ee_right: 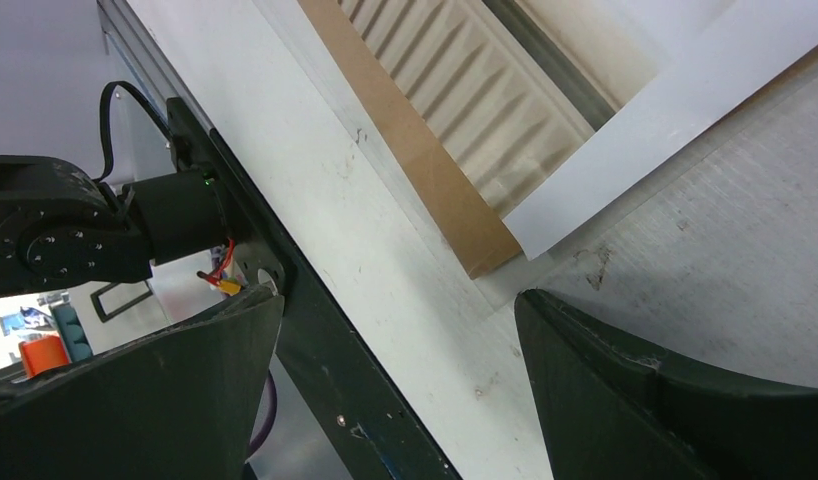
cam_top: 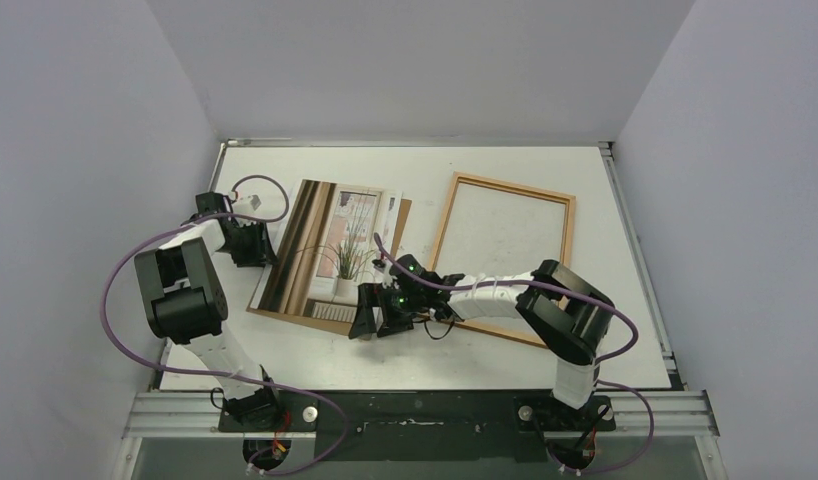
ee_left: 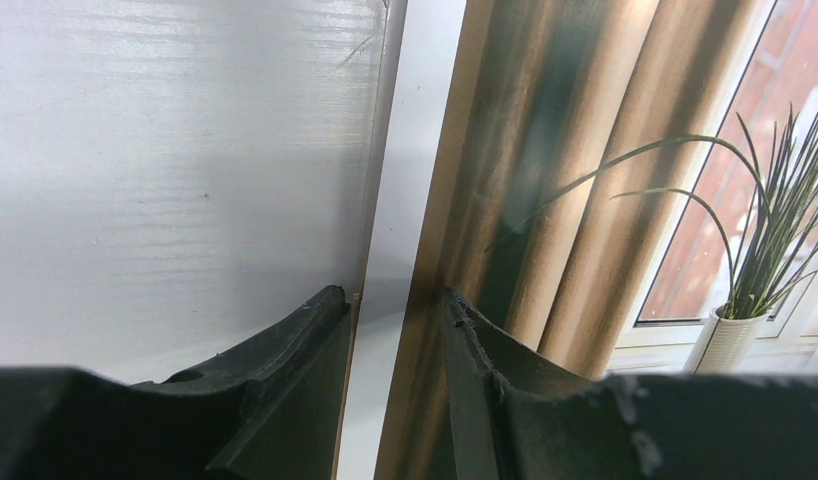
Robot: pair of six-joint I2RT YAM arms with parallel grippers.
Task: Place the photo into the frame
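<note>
The photo (cam_top: 320,245) shows brown curtain bands and a spindly potted plant. It lies on the brown backing sheet (cam_top: 330,322), left of centre. The orange-brown frame (cam_top: 515,188) lies flat to its right with nothing inside it. My left gripper (cam_top: 253,243) is at the photo's left edge. In the left wrist view (ee_left: 390,292) its jaws are partly open and straddle the white border of the photo (ee_left: 585,150). My right gripper (cam_top: 368,318) is wide open just off the photo's near right corner. In the right wrist view (ee_right: 400,300) it is empty, and the corners of the photo (ee_right: 665,130) and the backing sheet (ee_right: 425,170) lie ahead of it.
A white sheet (cam_top: 393,208) sticks out from under the photo's far right corner. My right arm (cam_top: 485,292) lies across the frame's near left corner. The black base rail (ee_right: 315,330) runs along the table's near edge. Grey walls enclose the table on three sides.
</note>
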